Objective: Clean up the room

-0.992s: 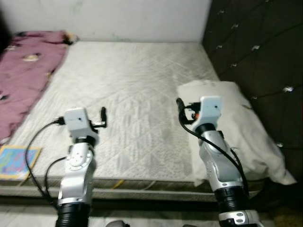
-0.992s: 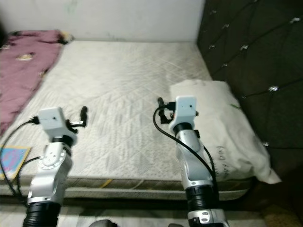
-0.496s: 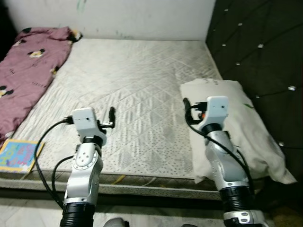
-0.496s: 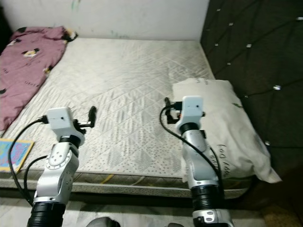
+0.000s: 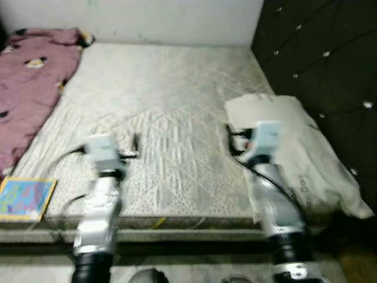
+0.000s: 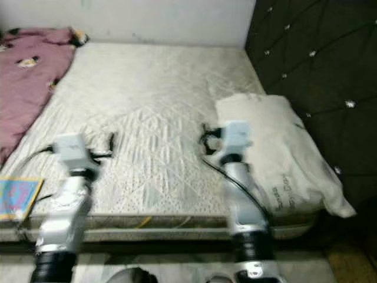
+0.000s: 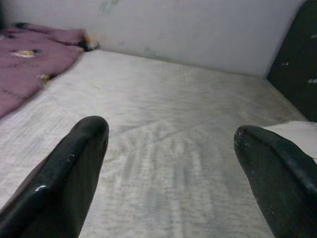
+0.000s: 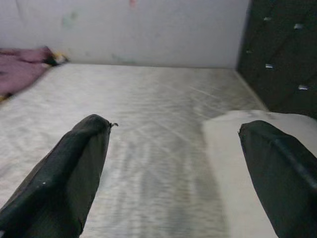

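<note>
A bare quilted mattress (image 5: 159, 112) fills the middle of the scene, running from the near edge away to a pale wall (image 5: 147, 20) at the far end. On the right, a dark tufted headboard (image 5: 318, 71) with small shiny buttons stands along the mattress's side. A cream pillow (image 5: 300, 153) lies on the right part of the mattress, against the headboard, its near end hanging a little past the mattress's near edge. On the far left a maroon printed blanket (image 5: 26, 88) is spread along the left side of the bed, reaching back to the wall. A colourful flat book (image 5: 23, 197) lies at the near left corner, just beside the blanket's near end. Both silver arms are raised over the near edge of the mattress and are blurred in the head views. The left hand (image 7: 171, 148) hovers above the near left part of the mattress with its two black fingers (image 7: 64, 178) wide apart and nothing between them. The right hand (image 8: 173, 148) hovers above the mattress at the pillow's left edge, its fingers (image 8: 69, 168) likewise spread apart and holding nothing; in its wrist view the pillow's pale corner shows beside one finger.
</note>
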Available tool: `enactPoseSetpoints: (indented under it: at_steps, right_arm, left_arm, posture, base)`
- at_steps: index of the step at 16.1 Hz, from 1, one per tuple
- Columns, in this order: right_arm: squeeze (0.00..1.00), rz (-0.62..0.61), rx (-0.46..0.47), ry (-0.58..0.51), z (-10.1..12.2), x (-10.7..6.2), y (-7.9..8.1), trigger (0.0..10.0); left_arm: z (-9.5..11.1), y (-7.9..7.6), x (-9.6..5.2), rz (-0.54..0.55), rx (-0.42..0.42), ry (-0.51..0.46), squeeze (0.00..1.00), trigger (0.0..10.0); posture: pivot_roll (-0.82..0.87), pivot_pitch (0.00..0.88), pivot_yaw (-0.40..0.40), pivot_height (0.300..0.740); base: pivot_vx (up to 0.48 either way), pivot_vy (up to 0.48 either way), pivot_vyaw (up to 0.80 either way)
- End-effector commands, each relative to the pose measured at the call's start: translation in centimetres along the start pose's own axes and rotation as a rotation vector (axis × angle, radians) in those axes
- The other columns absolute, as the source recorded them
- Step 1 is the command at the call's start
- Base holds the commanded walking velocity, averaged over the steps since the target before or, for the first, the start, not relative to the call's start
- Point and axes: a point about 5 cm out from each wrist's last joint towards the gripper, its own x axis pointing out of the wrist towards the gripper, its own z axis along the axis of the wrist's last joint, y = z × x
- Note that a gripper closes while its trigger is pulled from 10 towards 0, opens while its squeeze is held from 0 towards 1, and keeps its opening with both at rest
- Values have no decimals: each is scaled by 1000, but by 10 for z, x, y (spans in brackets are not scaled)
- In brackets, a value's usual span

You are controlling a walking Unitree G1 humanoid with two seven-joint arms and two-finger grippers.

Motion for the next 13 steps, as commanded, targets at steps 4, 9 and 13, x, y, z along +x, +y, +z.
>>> enactPoseSetpoints:
  at_steps: [4,9,13]
  right_arm:
    - [0,-26,-3,13,-1,0,-8,10000]
    - [0,-27,-4,20,-2,1,-10,10000]
    - [0,-23,-8,26,-3,1,-9,10000]
  left_arm:
    - [2,-5,0,-13,-10,-8,0,10000]
    - [2,-6,1,-13,-9,-8,0,10000]
    - [5,-8,0,-30,-4,-34,0,10000]
  posture:
    - [-66,0,24,740]
    - [-66,0,21,740]
    - [-66,0,20,740]
  base:
    - [0,421,0]
    - [0,444,0]
    - [0,120,0]
